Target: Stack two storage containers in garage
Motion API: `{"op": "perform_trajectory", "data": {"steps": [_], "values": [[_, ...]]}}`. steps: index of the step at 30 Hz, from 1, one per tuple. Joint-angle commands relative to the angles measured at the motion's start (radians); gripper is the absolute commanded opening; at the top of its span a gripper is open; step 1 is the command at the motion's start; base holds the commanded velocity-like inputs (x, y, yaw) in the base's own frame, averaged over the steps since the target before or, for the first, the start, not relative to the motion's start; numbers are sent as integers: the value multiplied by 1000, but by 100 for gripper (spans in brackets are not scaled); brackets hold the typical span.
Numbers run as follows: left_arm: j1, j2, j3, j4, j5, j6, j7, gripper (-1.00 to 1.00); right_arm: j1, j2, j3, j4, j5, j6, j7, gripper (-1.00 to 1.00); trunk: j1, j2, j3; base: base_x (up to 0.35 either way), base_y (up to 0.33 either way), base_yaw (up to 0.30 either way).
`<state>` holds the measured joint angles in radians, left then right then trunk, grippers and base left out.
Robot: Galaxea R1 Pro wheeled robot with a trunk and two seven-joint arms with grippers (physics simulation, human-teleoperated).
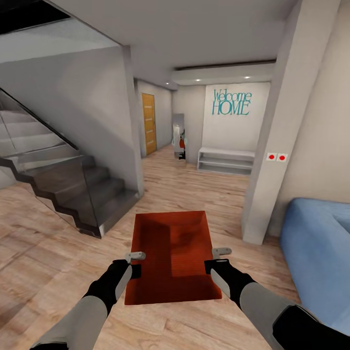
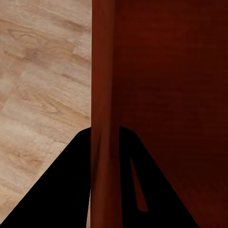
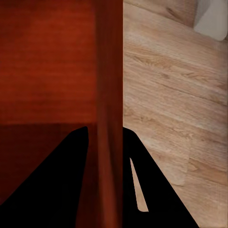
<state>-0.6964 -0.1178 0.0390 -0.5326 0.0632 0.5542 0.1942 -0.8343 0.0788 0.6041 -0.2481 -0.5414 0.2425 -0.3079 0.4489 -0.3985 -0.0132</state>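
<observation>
Nearest the head camera, a red-orange storage container (image 1: 171,256) is held between both arms above the light wood plank floor (image 1: 43,253). The left claw (image 1: 136,263) is closed on the container's left wall, and the right claw (image 1: 214,259) is closed on its right wall. In the left wrist view, that wall (image 2: 103,95) is seen passing between the two dark fingers (image 2: 57,190), one inside and one outside. The right wrist view shows the same clamp on the opposite wall (image 3: 110,95). The fingertips are visible on either side of the wall in both wrist views.

To the right, a blue sofa (image 1: 318,253) is cut off by the frame edge. A grey staircase (image 1: 73,189) stands to the left. Farther on are a white shelf (image 1: 226,161), a teal wall lettering (image 1: 232,102) and an orange-brown door (image 1: 148,123). A small red object (image 1: 182,143) beside the doorway is too small to identify.
</observation>
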Motion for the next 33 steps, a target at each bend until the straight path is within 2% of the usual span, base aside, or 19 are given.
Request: {"op": "perform_trajectory", "data": {"steps": [1,15,26,33], "values": [[0,-2,6,-1,-25,9,10,-100,-1,2,13,-23,-8,5,-5,-100,1,-2,-1,323,0,0],[0,-2,6,0,-25,9,10,-100,-1,2,13,-23,-8,5,-5,-100,1,-2,-1,323,0,-6],[0,-2,6,-1,-25,9,10,-100,-1,4,13,-23,-8,5,-5,-100,1,-2,-5,323,0,-204],[0,-1,5,-1,-25,9,10,-100,-1,4,13,-23,-8,5,-5,-100,1,-2,-5,323,0,-52]]}}
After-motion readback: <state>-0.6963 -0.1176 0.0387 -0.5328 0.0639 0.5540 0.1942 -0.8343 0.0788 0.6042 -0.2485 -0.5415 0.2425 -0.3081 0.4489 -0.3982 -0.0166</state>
